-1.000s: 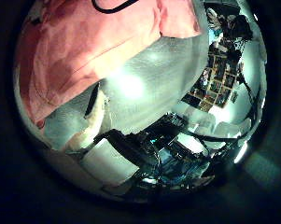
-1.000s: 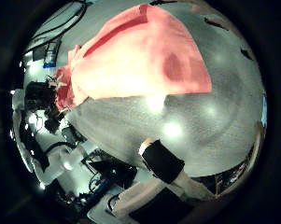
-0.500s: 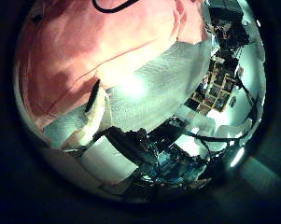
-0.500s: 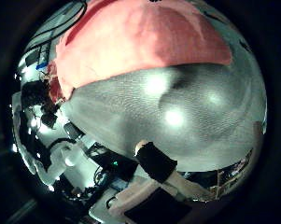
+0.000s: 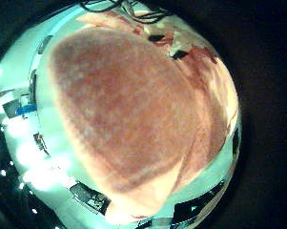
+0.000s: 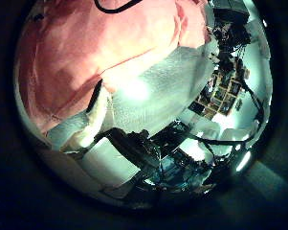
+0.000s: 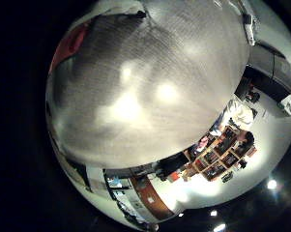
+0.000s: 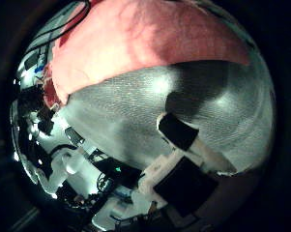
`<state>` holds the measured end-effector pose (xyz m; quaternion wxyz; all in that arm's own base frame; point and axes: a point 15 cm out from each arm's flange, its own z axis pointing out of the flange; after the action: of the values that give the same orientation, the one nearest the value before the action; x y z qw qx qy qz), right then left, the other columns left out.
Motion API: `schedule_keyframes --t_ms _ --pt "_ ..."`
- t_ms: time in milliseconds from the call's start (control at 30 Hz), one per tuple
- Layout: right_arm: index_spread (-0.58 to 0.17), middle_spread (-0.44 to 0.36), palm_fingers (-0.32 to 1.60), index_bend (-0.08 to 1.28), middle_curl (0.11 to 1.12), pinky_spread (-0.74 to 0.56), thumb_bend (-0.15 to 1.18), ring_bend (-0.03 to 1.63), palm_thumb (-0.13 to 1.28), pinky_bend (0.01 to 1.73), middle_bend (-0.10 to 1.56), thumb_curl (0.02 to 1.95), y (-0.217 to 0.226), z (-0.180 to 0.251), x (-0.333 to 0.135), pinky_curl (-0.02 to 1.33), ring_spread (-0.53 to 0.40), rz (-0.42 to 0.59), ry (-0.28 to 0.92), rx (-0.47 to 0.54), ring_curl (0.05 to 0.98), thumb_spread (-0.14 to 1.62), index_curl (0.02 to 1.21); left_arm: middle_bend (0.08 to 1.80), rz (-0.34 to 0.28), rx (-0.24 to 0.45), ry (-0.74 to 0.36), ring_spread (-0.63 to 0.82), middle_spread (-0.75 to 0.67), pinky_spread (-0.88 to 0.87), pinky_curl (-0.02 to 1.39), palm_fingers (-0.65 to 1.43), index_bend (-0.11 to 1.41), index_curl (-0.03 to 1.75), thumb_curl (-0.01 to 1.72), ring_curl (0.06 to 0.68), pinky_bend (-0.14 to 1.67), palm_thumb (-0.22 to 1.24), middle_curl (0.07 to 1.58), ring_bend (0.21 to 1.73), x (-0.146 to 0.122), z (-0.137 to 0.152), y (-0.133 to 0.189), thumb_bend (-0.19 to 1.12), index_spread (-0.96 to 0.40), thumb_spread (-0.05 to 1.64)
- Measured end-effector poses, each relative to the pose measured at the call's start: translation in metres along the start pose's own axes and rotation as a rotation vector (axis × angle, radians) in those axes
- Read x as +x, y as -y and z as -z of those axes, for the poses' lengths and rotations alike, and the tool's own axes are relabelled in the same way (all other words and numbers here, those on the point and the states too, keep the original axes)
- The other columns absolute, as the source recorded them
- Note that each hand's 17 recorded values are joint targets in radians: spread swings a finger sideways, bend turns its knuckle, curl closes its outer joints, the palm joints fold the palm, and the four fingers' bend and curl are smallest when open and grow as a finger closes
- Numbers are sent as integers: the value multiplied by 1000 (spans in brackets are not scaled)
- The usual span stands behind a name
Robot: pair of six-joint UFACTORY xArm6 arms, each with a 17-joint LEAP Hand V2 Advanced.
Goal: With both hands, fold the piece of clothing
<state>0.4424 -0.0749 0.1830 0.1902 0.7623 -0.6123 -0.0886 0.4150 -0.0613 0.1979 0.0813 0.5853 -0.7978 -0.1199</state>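
Grey table [image 8: 184, 97] under pink garment [image 8: 145, 39]

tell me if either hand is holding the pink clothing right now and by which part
No hold shows. The pink garment is partly raised off the grey table. One finger of the right hand is straight over bare table; whether the left hand grips cannot be told.

Place: a robotics lab or workshop is suggested.
Evidence: cluttered shelving [image 6: 223, 84] and equipment racks [image 8: 48, 145] are seen around a grey-covered table [image 7: 155, 87].
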Motion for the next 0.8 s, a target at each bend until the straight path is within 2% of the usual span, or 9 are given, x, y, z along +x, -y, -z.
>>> schedule_keyframes --t_ms 100,167,233,300,367,400,500,700,800 --pt "-296 -151 730 149 418 -122 -14 932 690 764 489 416 -1 1 7 287 -222 9 -50 -10 339 1040 278 182 2 1 2 354 200 342 347 179 187 467 369 213 332 557 351 621 0 3 0 -17 -20 1176" --pt "-337 -199 954 172 446 -290 -17 977 713 873 550 424 -2 3 14 310 -266 9 -96 -18 360 1018 284 181 1 7 2 355 200 342 347 182 188 463 368 213 328 557 348 617 -1 7 1 -17 -20 1176" --pt "-385 -246 1155 252 476 -408 -18 989 731 917 607 430 -2 4 17 322 -289 6 -113 -19 380 1002 324 181 1 11 4 356 200 343 347 183 188 460 368 212 326 557 346 615 0 11 2 -17 -20 1176" --pt "-413 -259 1269 367 522 -474 -17 1002 754 925 710 438 -2 5 15 342 -290 8 -116 -20 406 985 383 182 1 6 3 357 195 343 347 186 187 457 368 212 323 557 345 612 0 13 0 -17 -20 1176" --pt "-420 -249 1342 467 552 -486 -13 1018 777 933 782 444 -2 6 14 353 -285 10 -119 -17 420 976 433 183 1 5 3 358 194 341 347 188 189 456 368 212 316 557 343 609 -1 14 -1 -17 -20 1176" --pt "-415 -238 1378 575 577 -482 -13 1035 797 957 841 450 -2 8 16 368 -276 10 -125 -12 434 966 482 182 -1 5 3 358 193 341 348 189 189 455 368 211 314 557 343 608 0 14 -1 -17 -20 1176" --pt "-394 -220 1369 741 623 -441 -6 1111 858 1045 942 470 -2 14 18 414 -259 21 -162 -7 470 940 566 182 -3 -1 -1 359 192 341 348 193 189 452 367 211 308 557 340 603 0 13 -2 -17 -20 1176" --pt "-342 -183 1260 925 703 -340 35 1255 1027 1229 1117 554 -5 23 22 514 -230 16 -178 10 545 911 680 182 -33 -16 -37 360 189 341 350 201 190 449 367 209 297 557 338 593 12 15 -9 -17 -20 1176" --pt "-325 -175 1199 978 732 -305 33 1300 1055 1296 1175 592 -12 23 28 556 -225 -3 -171 14 575 910 714 180 -48 -16 -57 360 188 341 351 205 192 448 367 209 292 557 336 589 20 15 -12 -17 -20 1176"
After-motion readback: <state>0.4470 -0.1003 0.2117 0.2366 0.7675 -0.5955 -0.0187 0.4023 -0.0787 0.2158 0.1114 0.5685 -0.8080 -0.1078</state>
